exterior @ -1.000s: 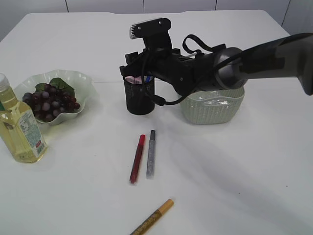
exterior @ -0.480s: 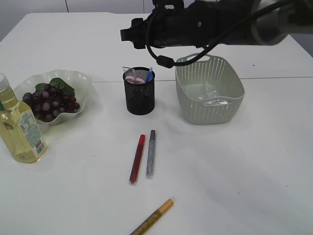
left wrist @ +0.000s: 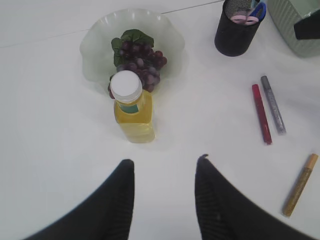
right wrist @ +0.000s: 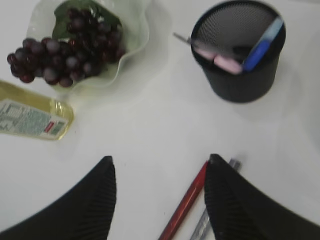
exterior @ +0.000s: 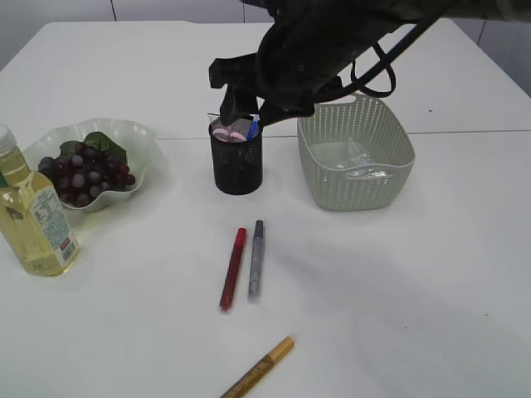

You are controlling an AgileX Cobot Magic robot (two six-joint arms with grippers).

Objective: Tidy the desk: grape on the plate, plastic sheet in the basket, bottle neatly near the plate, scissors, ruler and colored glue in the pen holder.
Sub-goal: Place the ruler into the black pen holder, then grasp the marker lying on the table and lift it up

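Dark grapes (exterior: pixel 83 170) lie on the wavy pale plate (exterior: pixel 124 131), with the yellow bottle (exterior: pixel 33 217) upright just in front of it. The black mesh pen holder (exterior: pixel 237 162) holds pink-handled scissors (right wrist: pixel 215 57) and a blue glue pen. Red (exterior: pixel 232 268), silver (exterior: pixel 256 259) and gold (exterior: pixel 259 367) colored glue pens lie on the table. A clear plastic sheet (exterior: pixel 348 153) rests in the basket (exterior: pixel 355 178). My right gripper (right wrist: pixel 160 161) hangs open and empty above the table, the red glue (right wrist: pixel 185 205) by its right finger. My left gripper (left wrist: pixel 165 164) is open, empty, short of the bottle (left wrist: pixel 132 107).
The right arm (exterior: pixel 299 50) hangs dark and blurred over the pen holder and the basket's back left corner. The gold glue (left wrist: pixel 300 185) lies apart near the table's front edge. White table surface lies between the bottle and the glue pens.
The right arm has lifted away from the pen holder, rising above it, and now tilts down over the holder and glue pens. Nothing on the table has moved.
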